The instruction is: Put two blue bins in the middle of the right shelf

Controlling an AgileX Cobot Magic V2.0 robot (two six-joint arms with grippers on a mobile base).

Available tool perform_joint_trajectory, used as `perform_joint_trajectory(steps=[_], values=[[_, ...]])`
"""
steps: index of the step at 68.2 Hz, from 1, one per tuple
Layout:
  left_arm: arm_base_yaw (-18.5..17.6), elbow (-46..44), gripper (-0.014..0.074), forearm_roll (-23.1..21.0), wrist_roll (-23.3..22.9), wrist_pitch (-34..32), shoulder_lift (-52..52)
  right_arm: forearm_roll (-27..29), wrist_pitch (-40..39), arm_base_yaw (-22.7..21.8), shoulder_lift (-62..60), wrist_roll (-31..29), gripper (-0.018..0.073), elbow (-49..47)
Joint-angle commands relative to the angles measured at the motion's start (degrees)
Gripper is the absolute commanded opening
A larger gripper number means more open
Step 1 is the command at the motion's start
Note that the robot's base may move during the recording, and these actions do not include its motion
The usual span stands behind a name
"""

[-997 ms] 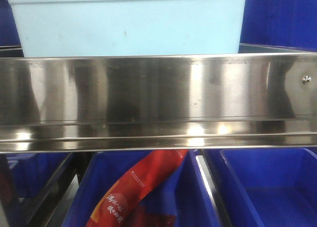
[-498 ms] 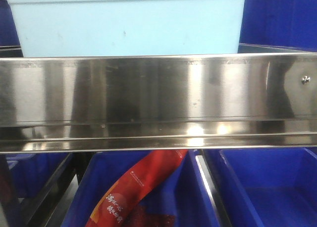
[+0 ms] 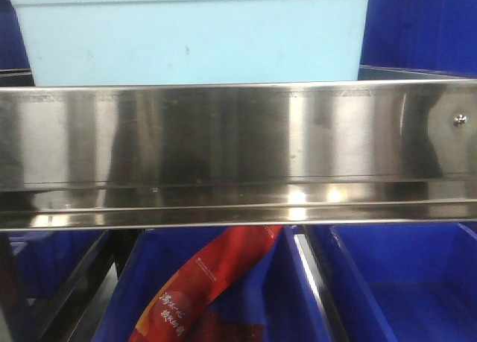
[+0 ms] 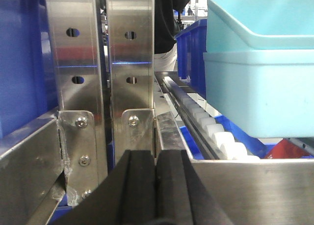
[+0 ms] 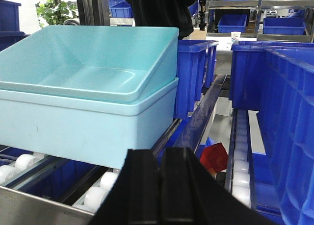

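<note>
While both claws sit pressed shut with nothing between the black pads, left claw (image 4: 155, 186) faces the steel shelf uprights (image 4: 100, 63) and right claw (image 5: 160, 186) faces the roller lane. Two nested light-blue plastic bins (image 5: 93, 102) rest on the white rollers (image 5: 100, 188) of the stainless shelf, upper bin tilted inside the lower one. Front view: same light-blue bin (image 3: 194, 36) sits just above the stainless front rail (image 3: 238, 152). Dark-blue plastic crates (image 5: 274, 112) stand right of the bins; more dark-blue crates (image 3: 402, 282) sit on the level below, one holding a red printed snack pouch (image 3: 201, 286).
</note>
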Motion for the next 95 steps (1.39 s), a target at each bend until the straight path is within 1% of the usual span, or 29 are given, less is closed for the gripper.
perform_joint_trajectory(steps=[1,38,43,46,51,56,65,69,77,84,95], values=[[0.08,-0.14,-0.0111,0.08,-0.47,-1.42,-0.28,-0.39,-1.37,-0.32,-0.18,-0.04,-0.0162,-0.01],[0.08,-0.14,-0.0111,0.08,-0.47,-1.42,-0.28,-0.51,-1.47,-0.32,-0.18,-0.04,-0.0162,-0.01],[0.08,-0.14,-0.0111,0.08,-0.47,-1.42,-0.28,-0.51,-1.47,-0.55,-0.18,-2.27,-0.0162,-0.01],[0.08,-0.14,-0.0111,0.08,-0.47,-1.42,-0.28,0.23,-1.34,-1.50,-0.18,-4.64,-0.0162,-0.01],[0.08,-0.14,-0.0111,0.08,-0.47,-1.42,-0.28,3.85,-1.34,-4.60,-0.18,-9.08,-0.0162,-0.01],[0.08,-0.14,-0.0111,0.08,-0.47,-1.42,-0.28,9.46,-1.34,-10.15,-0.29,-14.13,-0.0162,0.39],[0.08,-0.14,-0.0111,0.08,-0.47,-1.42,-0.28,12.92,-3.04,-18.63,-2.52,-14.57,-0.0162,3.94],[0.08,-0.14,-0.0111,0.08,-0.47,-1.42,-0.28,14.51,-3.43,-20.84,-4.37,-14.68,-0.0162,6.19],[0.08,-0.14,-0.0111,0.08,-0.47,-1.42,-0.28,15.36,-6.33,-22.91,-8.14,-14.68,-0.0162,11.95],[0.08,-0.14,-0.0111,0.08,-0.47,-1.42,-0.28,15.36,-9.18,-23.02,-11.91,-14.68,-0.0162,17.35],[0.08,-0.14,-0.0111,0.08,-0.47,-1.42,-0.28,15.36,-9.56,-23.02,-16.04,-14.68,-0.0162,22.89]])
